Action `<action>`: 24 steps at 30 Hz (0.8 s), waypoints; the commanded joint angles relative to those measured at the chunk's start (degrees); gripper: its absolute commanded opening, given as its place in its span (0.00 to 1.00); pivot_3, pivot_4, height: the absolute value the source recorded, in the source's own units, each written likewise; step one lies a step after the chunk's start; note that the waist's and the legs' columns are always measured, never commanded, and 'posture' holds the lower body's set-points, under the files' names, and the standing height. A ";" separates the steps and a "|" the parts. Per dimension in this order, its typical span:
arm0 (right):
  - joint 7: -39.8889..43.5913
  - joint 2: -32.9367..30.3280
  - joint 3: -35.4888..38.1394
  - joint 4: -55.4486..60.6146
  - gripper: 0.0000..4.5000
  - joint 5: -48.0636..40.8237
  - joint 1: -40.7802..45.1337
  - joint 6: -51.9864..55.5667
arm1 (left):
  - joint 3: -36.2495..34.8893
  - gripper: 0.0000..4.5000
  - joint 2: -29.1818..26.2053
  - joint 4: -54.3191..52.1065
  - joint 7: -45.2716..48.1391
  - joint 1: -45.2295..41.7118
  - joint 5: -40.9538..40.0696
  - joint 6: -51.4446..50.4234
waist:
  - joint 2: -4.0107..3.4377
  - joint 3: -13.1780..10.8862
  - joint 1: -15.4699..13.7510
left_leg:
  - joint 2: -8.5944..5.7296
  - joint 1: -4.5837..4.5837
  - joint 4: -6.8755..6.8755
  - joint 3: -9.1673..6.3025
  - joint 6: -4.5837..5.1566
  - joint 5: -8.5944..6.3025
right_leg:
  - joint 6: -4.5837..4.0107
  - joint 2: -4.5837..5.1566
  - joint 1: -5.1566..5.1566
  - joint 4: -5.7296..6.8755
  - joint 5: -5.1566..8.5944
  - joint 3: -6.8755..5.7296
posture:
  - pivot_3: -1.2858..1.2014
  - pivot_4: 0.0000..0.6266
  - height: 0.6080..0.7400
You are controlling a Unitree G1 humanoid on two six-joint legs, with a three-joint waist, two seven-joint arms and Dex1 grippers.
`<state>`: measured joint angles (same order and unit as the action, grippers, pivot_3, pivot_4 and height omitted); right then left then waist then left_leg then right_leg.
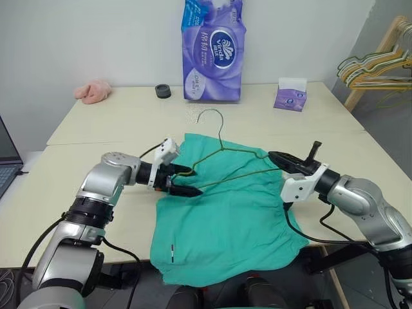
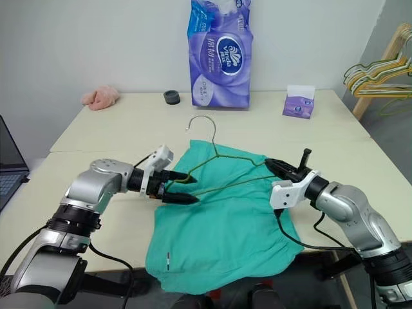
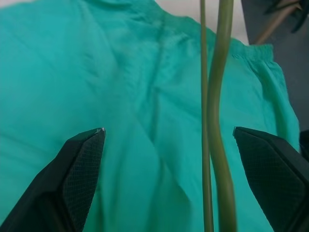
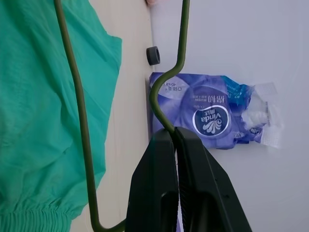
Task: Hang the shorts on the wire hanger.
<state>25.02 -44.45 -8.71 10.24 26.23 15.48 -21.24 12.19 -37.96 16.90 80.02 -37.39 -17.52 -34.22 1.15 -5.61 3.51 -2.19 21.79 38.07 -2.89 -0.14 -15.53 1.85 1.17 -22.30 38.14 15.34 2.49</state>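
Pinching the wire hanger (image 1: 239,161) at its right corner with the right gripper (image 1: 275,156), fingers closed, over the shorts (image 1: 225,219) lying on the table (image 1: 129,122). Bracketing its left end, seemingly untouched, with the left gripper (image 1: 190,182) spread wide.

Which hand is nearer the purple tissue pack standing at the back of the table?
Right. The right hand grips the thin wire hanger partway toward the purple tissue pack; the left hand sits lower, over the teal shorts.
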 commanded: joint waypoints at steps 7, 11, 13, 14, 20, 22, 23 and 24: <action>0.85 1.70 0.92 1.62 0.00 -0.57 1.41 -0.24 | 1.58 0.91 -0.86 -2.41 1.40 0.69 1.57 2.15 | 0.00 0.00 -0.03 | -0.01 -0.02 0.02 0.02 0.00 0.00 | 0.00 0.00 0.01 0.02 0.00 0.01 | 0.47 0.10 1.00; 1.07 2.12 1.24 1.68 0.00 -0.84 1.39 0.04 | 2.12 0.67 -0.97 -1.92 2.55 1.06 2.59 4.47 | 0.00 0.00 -0.03 | -0.01 -0.01 0.02 0.02 0.00 0.00 | -0.01 0.00 0.01 0.02 0.00 0.01 | 0.47 0.10 1.00; 1.17 2.15 1.37 1.78 0.00 -0.84 1.34 0.02 | 2.16 0.53 -0.87 -1.65 2.52 1.13 3.01 5.59 | 0.00 0.00 -0.02 | -0.01 -0.01 0.02 0.02 0.00 0.00 | -0.01 0.00 0.01 0.02 0.00 0.01 | 0.47 0.10 1.00; 1.25 2.18 1.50 1.96 0.00 -1.04 1.19 0.04 | 2.13 0.46 -0.77 -1.50 2.51 1.16 3.07 5.97 | 0.00 0.00 -0.03 | -0.01 -0.01 0.02 0.02 0.00 0.00 | -0.01 0.00 0.01 0.02 0.00 0.01 | 0.47 0.10 1.00; 3.05 1.24 1.09 3.14 0.00 -2.02 -0.20 -1.73 | 1.85 0.04 -0.13 -1.00 2.18 1.41 3.24 7.60 | 0.00 0.01 -0.03 | -0.01 -0.02 0.03 0.02 0.01 0.00 | -0.01 0.00 0.01 0.04 0.00 0.01 | 0.47 0.10 1.00; 4.25 0.50 0.63 3.33 0.00 -2.10 -0.61 -2.59 | 1.79 0.00 0.04 -0.90 2.22 1.52 3.38 8.00 | 0.00 0.00 -0.03 | -0.02 -0.01 0.03 0.03 0.01 0.00 | -0.01 0.00 0.01 0.04 0.00 0.02 | 0.47 0.10 1.00; 4.82 0.16 0.52 3.41 0.00 -2.14 -0.84 -2.77 | 1.83 0.00 0.10 -0.81 2.16 1.59 3.60 8.44 | 0.00 0.01 -0.03 | -0.02 -0.01 0.03 0.03 0.01 0.00 | -0.01 0.00 0.01 0.04 0.00 0.02 | 0.47 0.10 1.00; 5.50 -0.32 0.38 3.46 0.00 -2.73 -1.01 -3.47 | 1.93 0.00 0.15 -0.60 2.03 1.61 3.93 9.03 | 0.00 0.01 -0.02 | -0.02 -0.02 0.04 0.03 0.01 0.00 | -0.01 0.00 0.01 0.05 0.00 0.02 | 0.47 0.10 1.00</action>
<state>29.31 -44.14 -8.11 10.31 25.68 14.49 -21.65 14.86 -37.88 16.23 83.27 -35.12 -14.09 -25.73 1.15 -5.61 3.48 -2.20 21.77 38.11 -2.86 -0.14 -15.53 1.84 1.17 -22.28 38.19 15.33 2.50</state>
